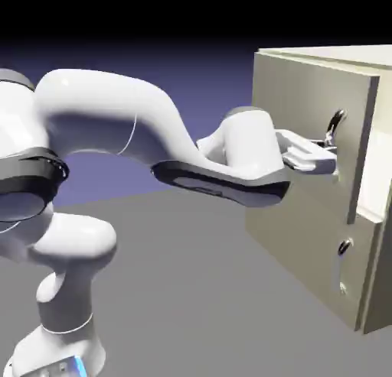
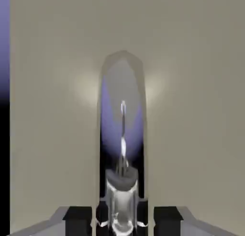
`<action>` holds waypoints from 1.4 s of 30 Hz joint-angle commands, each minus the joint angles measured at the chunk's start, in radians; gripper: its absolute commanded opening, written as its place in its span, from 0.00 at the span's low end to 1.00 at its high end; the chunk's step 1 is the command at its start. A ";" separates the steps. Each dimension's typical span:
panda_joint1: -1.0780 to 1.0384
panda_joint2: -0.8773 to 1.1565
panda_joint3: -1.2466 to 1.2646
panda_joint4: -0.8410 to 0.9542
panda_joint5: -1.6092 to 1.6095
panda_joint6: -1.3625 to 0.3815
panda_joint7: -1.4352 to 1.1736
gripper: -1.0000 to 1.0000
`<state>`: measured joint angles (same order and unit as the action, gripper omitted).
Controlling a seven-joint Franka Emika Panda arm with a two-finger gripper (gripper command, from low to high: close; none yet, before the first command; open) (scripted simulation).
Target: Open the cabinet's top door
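The beige cabinet [image 1: 285,229] stands at the right of the exterior view. Its top door [image 1: 302,92] is the larger upper panel, with a curved silver bar handle [image 1: 335,125]. My gripper [image 1: 329,149] reaches level from the left and is on that handle near its middle. In the hand view the top door [image 2: 52,110] fills the picture. The shiny handle [image 2: 122,125] runs up the middle, and my gripper [image 2: 122,223] has it between the dark fingertips [image 2: 101,219].
Below a thin seam sits the shorter lower panel [image 1: 302,268] with its own small metal handle [image 1: 344,249]. My white arm [image 1: 138,131] spans from the lower left to the cabinet above the grey table [image 1: 191,291].
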<state>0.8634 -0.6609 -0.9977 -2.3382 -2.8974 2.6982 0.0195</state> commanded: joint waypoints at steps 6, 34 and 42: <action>-0.217 0.070 0.196 -0.057 0.005 -0.002 0.127 0.00; -1.016 -0.246 1.041 -0.444 0.623 0.008 -0.016 0.00; -1.086 -0.438 1.190 -0.554 0.970 0.017 -0.231 0.00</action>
<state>-0.2227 -1.0991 0.1921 -2.8922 -1.9279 2.7138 -0.2116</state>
